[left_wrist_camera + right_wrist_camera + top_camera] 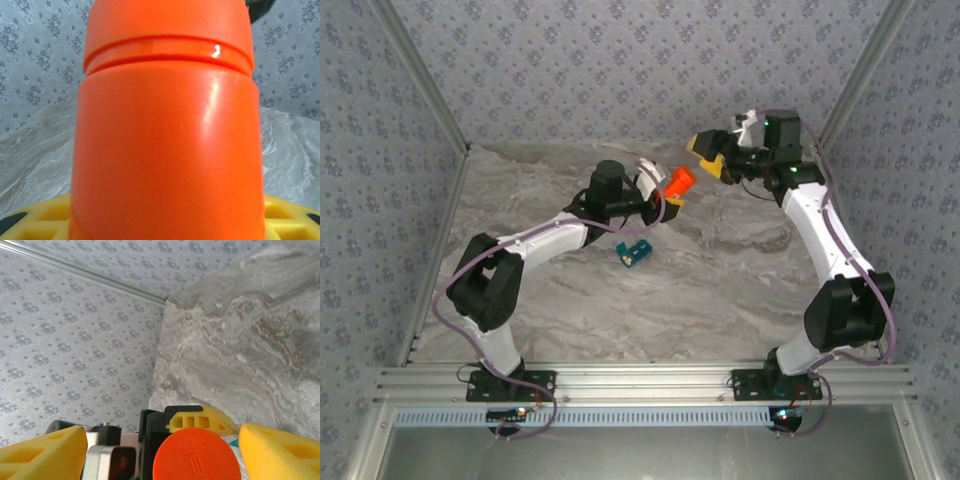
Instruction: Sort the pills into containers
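Above the far middle of the marbled table, an orange pill bottle is held aloft by its body in the left gripper, whose yellow jaws are closed against its sides, and its round orange cap is turned toward the right gripper. The right gripper's jaws are spread wide, with one yellow finger seen at each side of the cap and neither clearly pressed against it. The small teal-blue pill box is seen lying on the table surface, nearer the arm bases than the bottle and apart from both grippers.
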Robot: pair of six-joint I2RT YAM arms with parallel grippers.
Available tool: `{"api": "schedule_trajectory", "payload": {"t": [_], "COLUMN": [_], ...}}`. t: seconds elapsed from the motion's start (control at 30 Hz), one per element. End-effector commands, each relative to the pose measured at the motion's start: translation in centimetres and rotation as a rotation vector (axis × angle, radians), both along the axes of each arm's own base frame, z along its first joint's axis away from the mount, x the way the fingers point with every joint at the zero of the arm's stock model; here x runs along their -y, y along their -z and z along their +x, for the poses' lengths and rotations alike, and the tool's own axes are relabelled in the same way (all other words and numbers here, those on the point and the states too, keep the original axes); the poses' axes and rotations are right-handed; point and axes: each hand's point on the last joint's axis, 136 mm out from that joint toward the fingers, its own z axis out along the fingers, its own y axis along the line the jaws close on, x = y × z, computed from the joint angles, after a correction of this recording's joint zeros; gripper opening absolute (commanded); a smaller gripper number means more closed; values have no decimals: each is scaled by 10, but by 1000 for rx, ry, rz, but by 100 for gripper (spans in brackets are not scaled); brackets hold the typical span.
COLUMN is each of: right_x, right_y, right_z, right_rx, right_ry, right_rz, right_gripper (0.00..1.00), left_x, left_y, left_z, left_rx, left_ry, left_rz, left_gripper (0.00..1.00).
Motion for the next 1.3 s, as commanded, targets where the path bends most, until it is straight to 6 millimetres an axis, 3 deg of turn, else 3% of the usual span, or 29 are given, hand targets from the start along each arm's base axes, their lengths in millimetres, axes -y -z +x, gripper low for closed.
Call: {"api": "schedule_trajectory", "payload": {"t": [0.0,0.13,0.4,0.7,1.27], "right_x": [13,22,0,-26,-37], "right_y": [-34,-40,-34,-27,-17], "right_z": [-11,-10,-24,-30,-31], "right_rx": [107,201,370,363,336], "right_ry": [-28,-58,-215,-292,-326], "right_rz": [18,-8,-101,-98,-93], "right_gripper": [81,81,81,80,74], "left_x": [-5,-9,-7,-5,-4], "left_y": [-41,-52,-61,-61,-60], "left_z": [-5,-11,-20,-21,-22], "left_rx": [37,-18,-99,-127,-130], "left_ry": [68,143,253,275,280], "left_rz": [-94,-148,-177,-176,-174], "left_gripper": [0,0,0,0,0]}}
